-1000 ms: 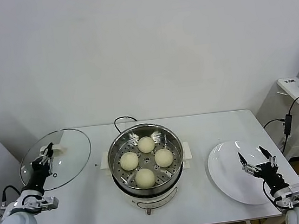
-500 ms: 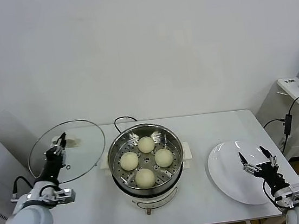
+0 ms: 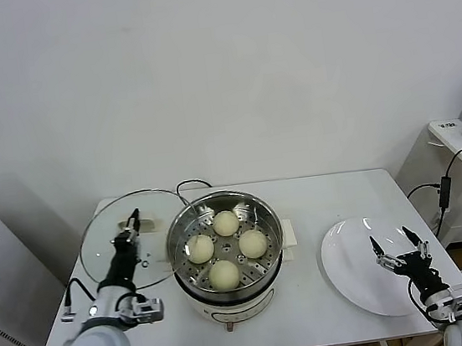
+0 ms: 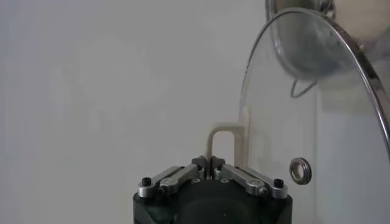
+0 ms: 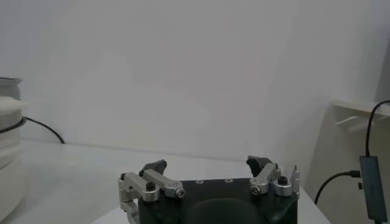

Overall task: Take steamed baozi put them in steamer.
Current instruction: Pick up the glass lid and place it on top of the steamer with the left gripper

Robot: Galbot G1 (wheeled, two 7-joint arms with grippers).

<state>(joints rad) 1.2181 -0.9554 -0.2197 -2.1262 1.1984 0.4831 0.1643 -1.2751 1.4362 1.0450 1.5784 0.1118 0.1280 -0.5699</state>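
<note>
The left arm is raised beside the steamer (image 3: 226,249), its forearm angled upward so that the left gripper (image 3: 129,234) is held just left of the pot's rim; its fingers (image 4: 201,163) are pressed together on the white handle (image 4: 224,141) of the glass lid (image 3: 129,239), which is carried slightly tilted, with its near rim just beside the steamer's left side. In the left wrist view the lid's metal rim and a small vent ring (image 4: 298,171) are seen against the wall. The four steamed baozi (image 3: 226,248) are seen lying inside the steamer on the perforated tray — one toward the wall, one toward the robot, one on each side. The right arm is held low, well to the right of the steamer, with the right gripper (image 3: 400,246) over the near edge of the white plate (image 3: 351,261) — its fingers (image 5: 152,167) spread apart and holding nothing. A black cord (image 3: 189,186) is looped behind the steamer on the white table (image 3: 302,202).
</note>
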